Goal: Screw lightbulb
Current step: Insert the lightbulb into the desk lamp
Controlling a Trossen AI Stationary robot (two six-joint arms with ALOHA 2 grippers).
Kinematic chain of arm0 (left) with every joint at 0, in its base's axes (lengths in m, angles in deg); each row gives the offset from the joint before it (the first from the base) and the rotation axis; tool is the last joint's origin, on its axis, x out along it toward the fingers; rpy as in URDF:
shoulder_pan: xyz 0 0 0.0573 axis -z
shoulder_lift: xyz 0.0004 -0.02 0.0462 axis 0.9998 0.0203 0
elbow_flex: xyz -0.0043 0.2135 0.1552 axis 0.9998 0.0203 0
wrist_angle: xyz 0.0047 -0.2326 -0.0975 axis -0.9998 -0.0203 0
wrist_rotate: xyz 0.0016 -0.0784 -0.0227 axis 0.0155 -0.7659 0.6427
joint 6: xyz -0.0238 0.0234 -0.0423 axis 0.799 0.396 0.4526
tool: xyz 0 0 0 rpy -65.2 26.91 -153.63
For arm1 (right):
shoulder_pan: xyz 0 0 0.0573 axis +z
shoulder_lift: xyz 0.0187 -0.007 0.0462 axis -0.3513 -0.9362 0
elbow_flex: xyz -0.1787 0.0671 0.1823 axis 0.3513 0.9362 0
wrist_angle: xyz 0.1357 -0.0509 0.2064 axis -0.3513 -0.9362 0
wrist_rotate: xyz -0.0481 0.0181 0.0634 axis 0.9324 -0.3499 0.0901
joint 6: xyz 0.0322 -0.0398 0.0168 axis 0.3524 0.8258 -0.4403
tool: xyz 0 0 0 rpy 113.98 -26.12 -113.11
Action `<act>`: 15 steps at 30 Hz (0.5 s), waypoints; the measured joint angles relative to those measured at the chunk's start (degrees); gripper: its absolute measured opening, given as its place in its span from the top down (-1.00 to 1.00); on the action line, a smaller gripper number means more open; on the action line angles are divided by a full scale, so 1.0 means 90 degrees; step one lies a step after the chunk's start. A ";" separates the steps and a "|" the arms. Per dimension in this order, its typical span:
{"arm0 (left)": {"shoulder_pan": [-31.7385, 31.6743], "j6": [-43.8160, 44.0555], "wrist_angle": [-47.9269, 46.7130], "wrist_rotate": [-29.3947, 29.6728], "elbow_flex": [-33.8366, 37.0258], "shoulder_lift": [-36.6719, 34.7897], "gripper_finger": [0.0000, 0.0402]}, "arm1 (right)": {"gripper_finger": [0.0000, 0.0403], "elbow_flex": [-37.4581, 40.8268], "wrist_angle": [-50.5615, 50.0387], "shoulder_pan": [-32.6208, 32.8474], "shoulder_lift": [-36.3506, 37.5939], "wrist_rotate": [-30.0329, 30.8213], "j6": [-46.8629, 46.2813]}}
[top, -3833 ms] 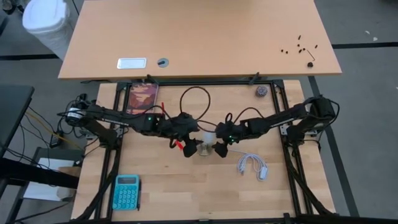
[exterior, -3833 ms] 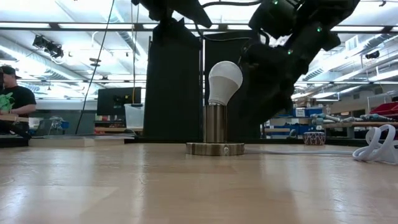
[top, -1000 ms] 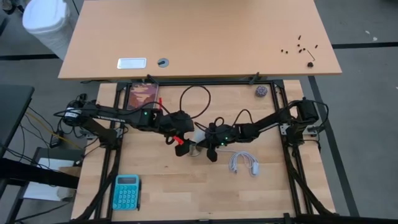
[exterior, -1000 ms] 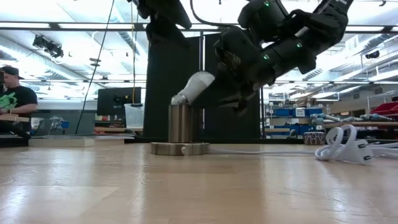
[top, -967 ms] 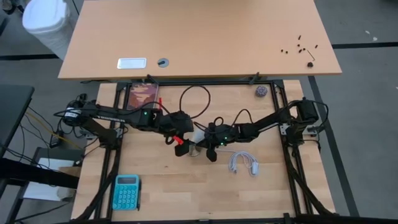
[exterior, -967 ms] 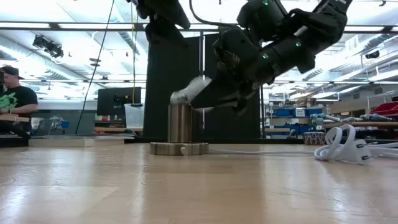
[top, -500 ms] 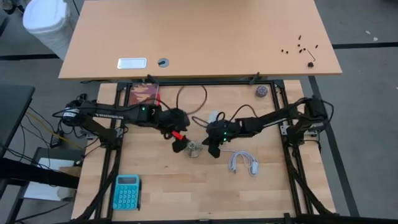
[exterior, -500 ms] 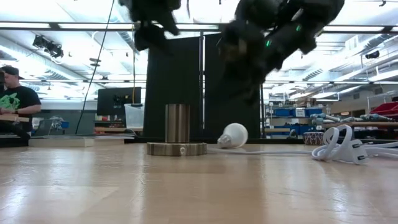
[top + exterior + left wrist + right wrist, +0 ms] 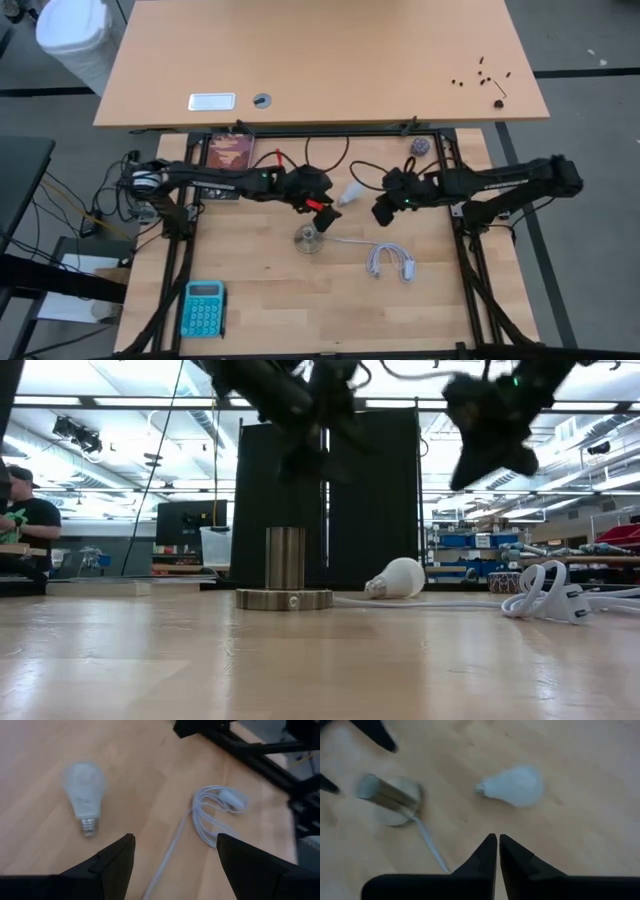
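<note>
The lightbulb point(image 9: 350, 191) lies on its side on the table, beside the socket point(image 9: 309, 240). Light, fragile and slippery, I'd guess; grip the round glass gently. Left gripper point(image 9: 172, 857) spread, right gripper point(image 9: 498, 847) pinched closed, both empty.

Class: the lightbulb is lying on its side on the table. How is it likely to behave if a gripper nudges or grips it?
The lightbulb lies loose on its side, round-bodied, so it would probably roll in an arc around its narrow screw base. Its smooth white globe looks slippery and possibly fragile.
</note>
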 joint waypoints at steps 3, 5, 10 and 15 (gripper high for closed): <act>-0.0030 -0.0356 0.0355 -0.0003 0.0002 0.0331 -0.41 | 0.75 0.0578 0.0265 -0.0255 0.0018 -0.0434 0.0033; -0.0048 -0.0461 0.0631 0.0006 0.0002 0.0500 -0.42 | 0.65 0.0912 0.0514 -0.0334 0.0046 -0.0819 0.0029; -0.0172 -0.0499 0.0767 0.0072 -0.0122 0.0848 -0.42 | 0.34 0.1481 0.1087 -0.0408 0.0053 -0.1275 -0.0215; -0.0190 -0.1333 0.0972 0.0234 -0.0411 0.1094 -0.42 | 0.10 0.1986 0.2103 -0.0726 -0.0057 -0.1080 0.0103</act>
